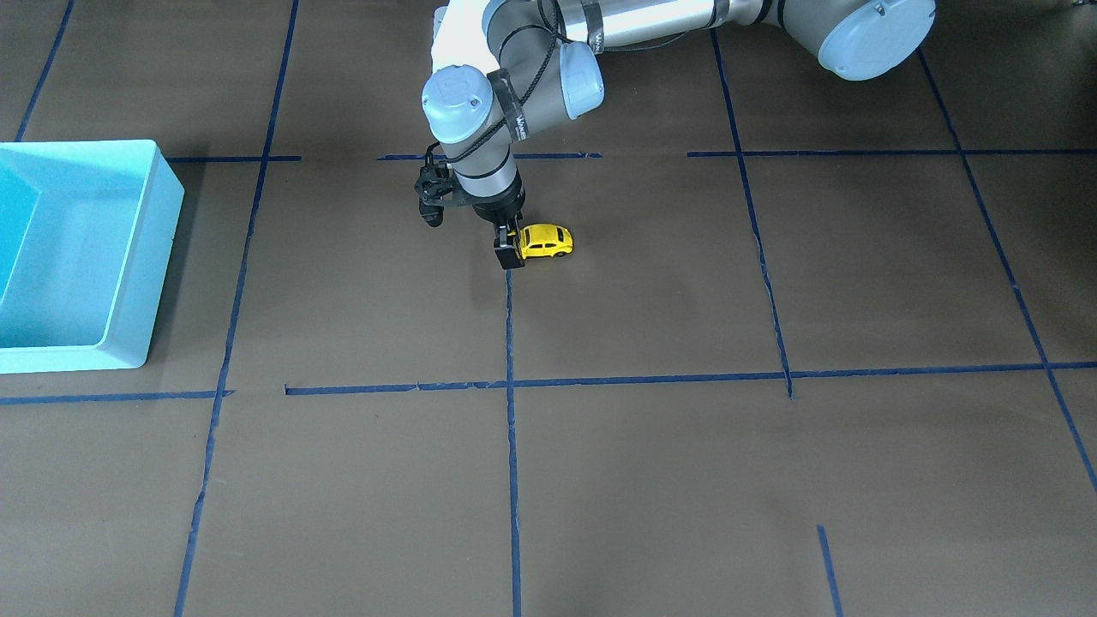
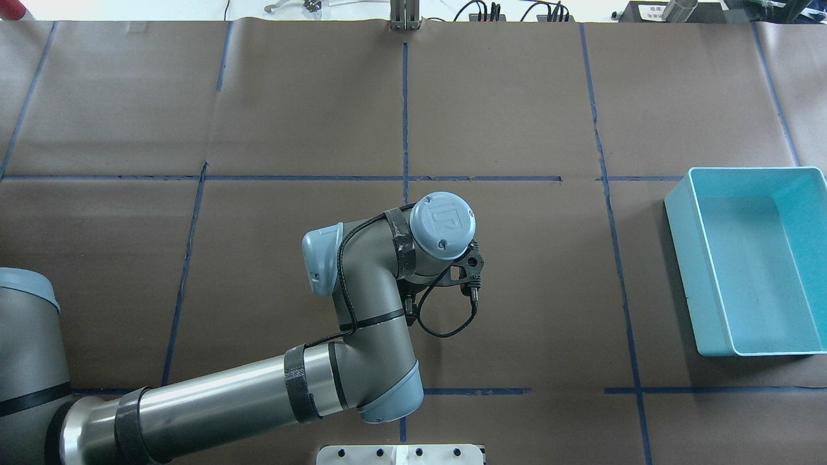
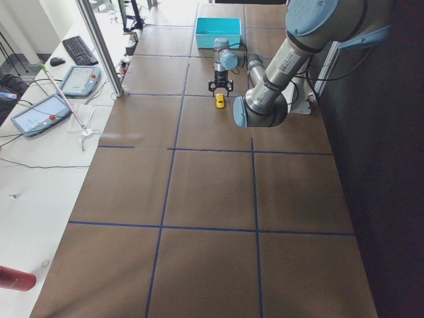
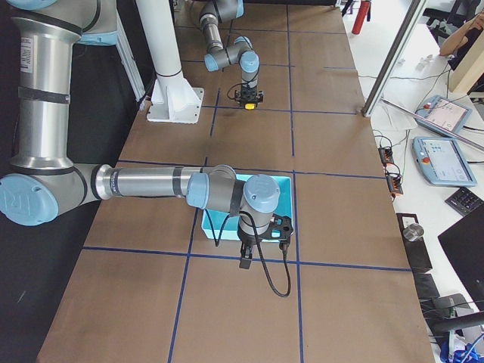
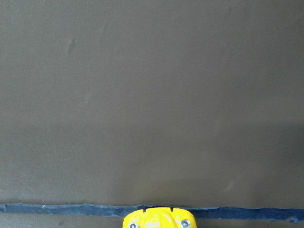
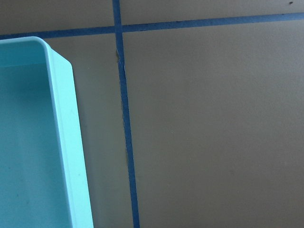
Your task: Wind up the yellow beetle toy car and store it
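Observation:
The yellow beetle toy car (image 1: pixel 548 241) stands on its wheels on the brown table, beside a blue tape line. My left gripper (image 1: pixel 512 247) points straight down and its jaws, still wide open, are starting to close around the car's end; the near finger (image 1: pixel 508 257) is at its side. The car's end shows at the bottom edge of the left wrist view (image 5: pixel 153 220). In the overhead view my wrist hides both car and gripper. My right gripper (image 4: pixel 246 259) hovers by the turquoise bin (image 4: pixel 284 186); I cannot tell whether it is open or shut.
The turquoise bin (image 2: pixel 685 278) sits at the table's right end for the robot, on the left of the front-facing view (image 1: pixel 167 257). Its corner fills the left of the right wrist view (image 6: pixel 66 142). Blue tape lines cross the brown table.

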`<state>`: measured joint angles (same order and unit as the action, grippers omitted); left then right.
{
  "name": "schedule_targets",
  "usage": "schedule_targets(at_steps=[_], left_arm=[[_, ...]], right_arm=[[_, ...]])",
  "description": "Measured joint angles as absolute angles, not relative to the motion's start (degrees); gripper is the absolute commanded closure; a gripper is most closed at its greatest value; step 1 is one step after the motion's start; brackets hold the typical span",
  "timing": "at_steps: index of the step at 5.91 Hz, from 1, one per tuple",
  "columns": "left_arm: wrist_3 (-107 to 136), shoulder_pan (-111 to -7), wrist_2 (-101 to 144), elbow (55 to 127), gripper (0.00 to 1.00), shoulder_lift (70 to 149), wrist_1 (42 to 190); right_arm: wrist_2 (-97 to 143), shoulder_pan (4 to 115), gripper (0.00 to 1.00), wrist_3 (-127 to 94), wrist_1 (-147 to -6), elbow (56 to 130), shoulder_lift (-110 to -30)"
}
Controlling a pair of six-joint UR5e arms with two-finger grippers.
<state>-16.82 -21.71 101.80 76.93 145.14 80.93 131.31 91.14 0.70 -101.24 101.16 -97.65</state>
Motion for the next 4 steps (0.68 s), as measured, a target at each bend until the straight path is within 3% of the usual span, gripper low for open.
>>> schedule_targets(at_steps=[1, 4], left_arm=[[-17.0, -21.8, 101.8, 76.9, 1.00, 145.1, 81.0], [-17.4, -23.4, 101.7, 78.6, 1.00, 145.6, 81.1]], right_arm=[[131.3, 91.1, 0.00, 0.7, -101.2, 101.2, -97.6], [131.3, 91.1, 0.00, 0.7, -101.2, 101.2, -97.6]])
